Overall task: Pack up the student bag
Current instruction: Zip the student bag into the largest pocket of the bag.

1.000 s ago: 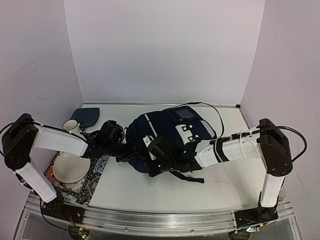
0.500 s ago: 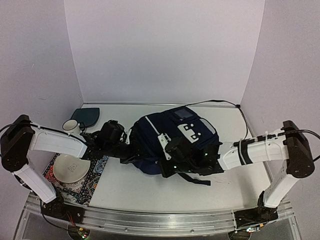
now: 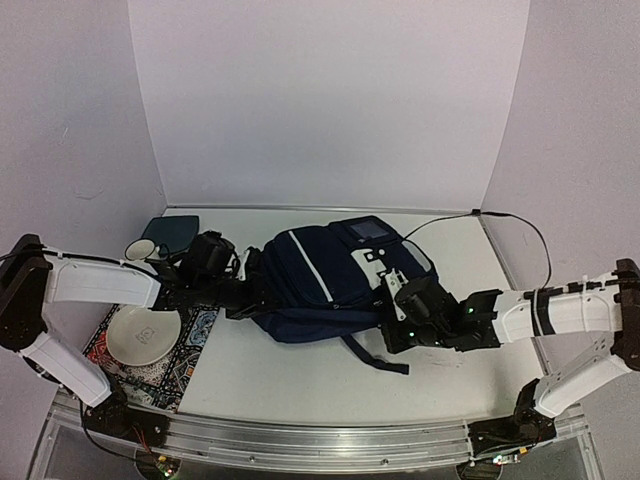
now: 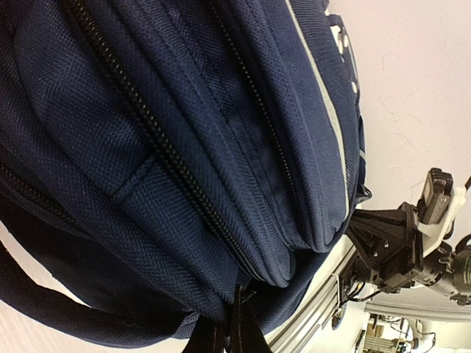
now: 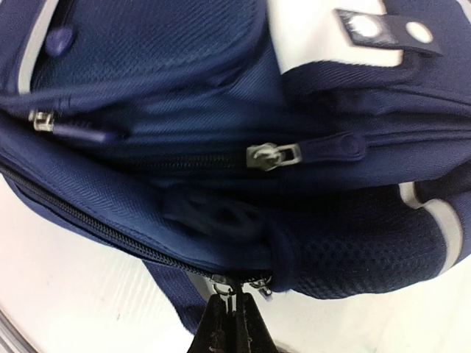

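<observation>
On the near part of the counter (image 3: 300, 370), a white plate (image 3: 143, 335) sits on a patterned mat (image 3: 198, 328) at the left. The student bag (image 3: 310, 285) lies on its back mid-counter, between the 2 arms.

The top view shows the right pincer (image 3: 392, 330) at the bag's near right corner, but not its grip. Its wrist view does: the 2 fingers are pressed together on a zip pull (image 5: 224, 285) at the lowest zipper, where 2 sliders meet.

The left pincer (image 3: 246, 296) meets the bag's left end. Its wrist view shows the fingers pinched tight (image 4: 234, 316) on the bag's lower edge, with navy fabric and zipper rows filling the frame.

Farther back at the left, only the top view shows a mug (image 3: 142, 252) and a dark-teal pouch (image 3: 172, 232).
</observation>
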{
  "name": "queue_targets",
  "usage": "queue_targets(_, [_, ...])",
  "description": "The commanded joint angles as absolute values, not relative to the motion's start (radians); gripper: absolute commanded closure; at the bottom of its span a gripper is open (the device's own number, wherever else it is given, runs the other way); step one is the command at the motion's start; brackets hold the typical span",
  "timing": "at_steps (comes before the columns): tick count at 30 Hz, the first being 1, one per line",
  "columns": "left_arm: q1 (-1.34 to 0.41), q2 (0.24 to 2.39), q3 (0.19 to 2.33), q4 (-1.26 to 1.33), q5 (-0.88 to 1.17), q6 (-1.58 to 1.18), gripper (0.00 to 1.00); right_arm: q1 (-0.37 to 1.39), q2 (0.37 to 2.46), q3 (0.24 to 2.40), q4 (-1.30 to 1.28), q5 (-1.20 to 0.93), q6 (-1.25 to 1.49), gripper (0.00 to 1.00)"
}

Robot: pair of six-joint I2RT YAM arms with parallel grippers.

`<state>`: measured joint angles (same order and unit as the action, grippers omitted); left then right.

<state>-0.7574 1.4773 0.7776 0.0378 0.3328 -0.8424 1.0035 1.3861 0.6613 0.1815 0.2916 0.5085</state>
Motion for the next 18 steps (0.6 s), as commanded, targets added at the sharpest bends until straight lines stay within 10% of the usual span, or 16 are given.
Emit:
queue_targets(1, [-0.718, 1.414, 0.769, 0.006, 0.281, -0.794, 1.00, 0.931, 1.361, 0.606, 0.000, 0.398, 0.517, 1.00])
queue_targets(11, [-0.795, 1.414, 0.724, 0.086, 0.320, -0.824, 0.95, 0.931, 1.389, 0.621, 0.111, 0.255, 0.528, 0.87])
queue_targets(18, [-0.789, 1.364, 0.783, 0.043, 0.271, -0.746, 0.49, 0.930, 1.297, 0.656, 0.080, 0.273, 0.483, 0.55])
